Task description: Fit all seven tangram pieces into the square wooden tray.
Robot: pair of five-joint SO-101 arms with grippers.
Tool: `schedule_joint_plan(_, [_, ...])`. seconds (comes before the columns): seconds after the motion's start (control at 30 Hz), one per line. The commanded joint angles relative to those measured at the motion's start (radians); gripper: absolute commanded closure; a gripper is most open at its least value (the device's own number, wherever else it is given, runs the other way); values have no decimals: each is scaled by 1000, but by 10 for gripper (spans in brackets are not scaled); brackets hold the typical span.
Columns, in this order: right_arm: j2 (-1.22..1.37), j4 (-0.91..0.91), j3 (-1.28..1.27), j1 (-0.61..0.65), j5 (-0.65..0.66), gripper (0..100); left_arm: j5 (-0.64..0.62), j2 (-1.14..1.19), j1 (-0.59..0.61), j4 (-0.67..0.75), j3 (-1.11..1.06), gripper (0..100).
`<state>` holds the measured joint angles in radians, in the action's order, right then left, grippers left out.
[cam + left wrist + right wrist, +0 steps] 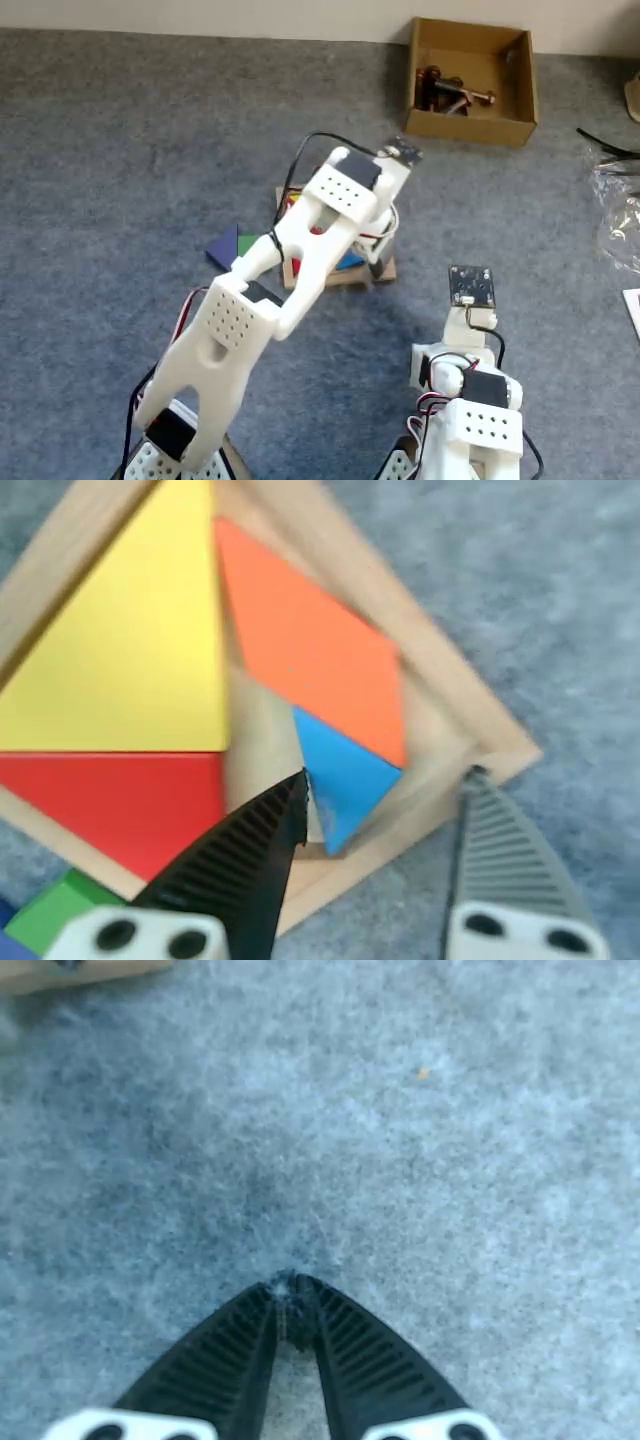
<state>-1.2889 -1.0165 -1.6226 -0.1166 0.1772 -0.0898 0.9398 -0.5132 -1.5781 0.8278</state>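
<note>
The square wooden tray (487, 735) holds a yellow triangle (130, 650), a red triangle (120, 800), an orange parallelogram (315, 655) and a small blue triangle (345, 775). My left gripper (388, 777) hangs open over one tray corner. Its dark finger (265, 840) touches the blue triangle's edge, and the grey finger (490, 830) is over the rim. From above, the left arm (330, 215) covers most of the tray (343, 276). A dark blue piece (222, 248) and a green piece (247, 243) lie on the carpet beside the tray. My right gripper (290, 1287) is shut, empty, just above bare carpet.
A cardboard box (470, 125) with small parts stands at the back right. Clear plastic wrap (620, 215) and cables lie at the right edge. The right arm (470, 400) stays near the front, right of the tray. Grey carpet covers the whole surface.
</note>
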Motion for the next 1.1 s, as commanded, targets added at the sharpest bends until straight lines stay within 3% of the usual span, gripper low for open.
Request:
schedule_joint_plan(0.0, [-1,-16,-31,-33,-3,993,-9,8,-13,26,10,835])
schedule_joint_plan(0.63, [-1,-16,-31,-33,-3,993,-11,7,58,17,10,834])
schedule_joint_plan(0.83, [-1,-16,-31,-33,-3,993,-14,2,88,-17,36,750])
schedule_joint_plan(1.07, [-1,-16,-31,-33,-3,993,-11,4,88,-14,35,748])
